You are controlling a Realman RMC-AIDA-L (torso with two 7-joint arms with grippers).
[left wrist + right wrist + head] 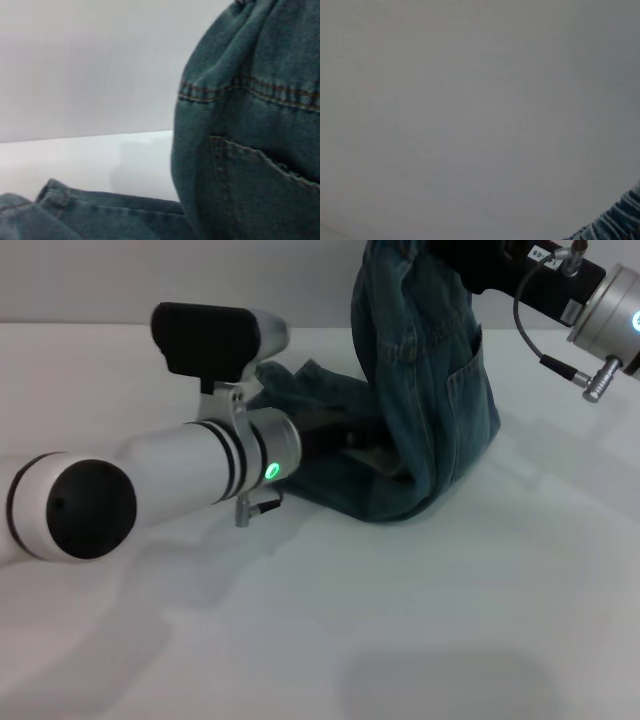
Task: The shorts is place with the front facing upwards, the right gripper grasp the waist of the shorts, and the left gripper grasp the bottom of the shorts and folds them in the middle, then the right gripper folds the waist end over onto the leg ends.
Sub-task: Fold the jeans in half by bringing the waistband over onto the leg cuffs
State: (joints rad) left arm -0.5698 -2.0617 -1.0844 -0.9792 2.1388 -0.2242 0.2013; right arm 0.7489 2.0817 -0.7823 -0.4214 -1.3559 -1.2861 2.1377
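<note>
Head view: the denim shorts (420, 390) are lifted at one end, near the top middle of the frame, by the right hand (455, 260). That hand is mostly cut off by the frame edge, but it is pinching the cloth. From there the fabric hangs down in a tall fold with a back pocket and stitching facing outward, and its lower part lies crumpled on the white table (420, 620). The left arm reaches in from the left, low over the table. The left hand (325, 435) sits against the dark folds of the lower cloth, and its fingers are hidden, so its state cannot be told.

Left wrist view: the hanging part of the shorts (250, 150) fills one side, showing a seam line with orange stitching and a pocket edge. A flatter piece of denim lies on the table (100, 160) beside it. No fingers appear.

Right wrist view: mostly plain grey background, with a sliver of denim (620, 222) in one corner.
</note>
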